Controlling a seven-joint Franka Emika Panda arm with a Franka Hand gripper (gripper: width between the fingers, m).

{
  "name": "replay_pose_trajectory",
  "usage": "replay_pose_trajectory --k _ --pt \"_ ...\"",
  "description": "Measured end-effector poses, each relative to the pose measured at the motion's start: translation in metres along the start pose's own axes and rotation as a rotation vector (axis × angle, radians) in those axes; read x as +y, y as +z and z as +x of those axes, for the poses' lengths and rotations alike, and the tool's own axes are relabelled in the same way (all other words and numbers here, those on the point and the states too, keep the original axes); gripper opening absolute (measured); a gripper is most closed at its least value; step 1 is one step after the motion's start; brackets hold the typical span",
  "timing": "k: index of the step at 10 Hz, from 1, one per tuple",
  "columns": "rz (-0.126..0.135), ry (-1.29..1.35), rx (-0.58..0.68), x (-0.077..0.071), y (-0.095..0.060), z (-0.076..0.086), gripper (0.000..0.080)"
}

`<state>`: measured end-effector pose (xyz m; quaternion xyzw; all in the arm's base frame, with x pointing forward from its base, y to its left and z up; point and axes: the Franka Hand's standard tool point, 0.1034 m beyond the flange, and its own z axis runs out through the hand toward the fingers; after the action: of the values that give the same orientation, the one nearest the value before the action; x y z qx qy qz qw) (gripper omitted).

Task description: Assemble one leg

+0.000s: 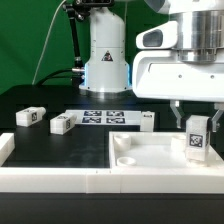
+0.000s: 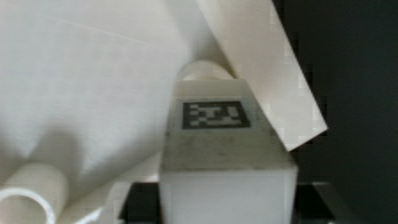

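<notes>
The gripper (image 1: 196, 118) is clamped on one leg (image 1: 196, 140), held upright over the tabletop panel (image 1: 146, 166) near the table's near edge, toward the exterior view's right. If the leg sits off its round recess or tilts, pressing could jam it or make it slip. I count four legs: one held and three loose along the far side by the marker board (image 1: 105, 117).

The gripper (image 1: 196, 120) has its fingers either side of an upright leg (image 1: 196, 138) standing on the white tabletop panel (image 1: 150, 160). Three other legs (image 1: 30, 117) (image 1: 62, 123) (image 1: 147, 120) are on the black table (image 1: 30, 95)
</notes>
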<state>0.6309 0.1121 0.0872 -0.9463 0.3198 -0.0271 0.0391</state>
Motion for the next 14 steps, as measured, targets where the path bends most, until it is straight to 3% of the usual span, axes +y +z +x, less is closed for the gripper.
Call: replay_pose_trajectory --k 3,7,9,11,14 --pt "-0.007 0.288 0.004 0.002 0.000 0.000 0.0292" --pt "-0.010 0.362 0.003 0.003 0.001 -0.001 0.0293" --pt "-0.009 0.285 0.003 0.001 0.000 -0.002 0.0605" --pt "-0.003 0.076 0.005 -0.002 0.001 -0.005 0.0635" --pt "-0.019 -0.332 -0.006 -0.010 0.000 -0.014 0.0649"
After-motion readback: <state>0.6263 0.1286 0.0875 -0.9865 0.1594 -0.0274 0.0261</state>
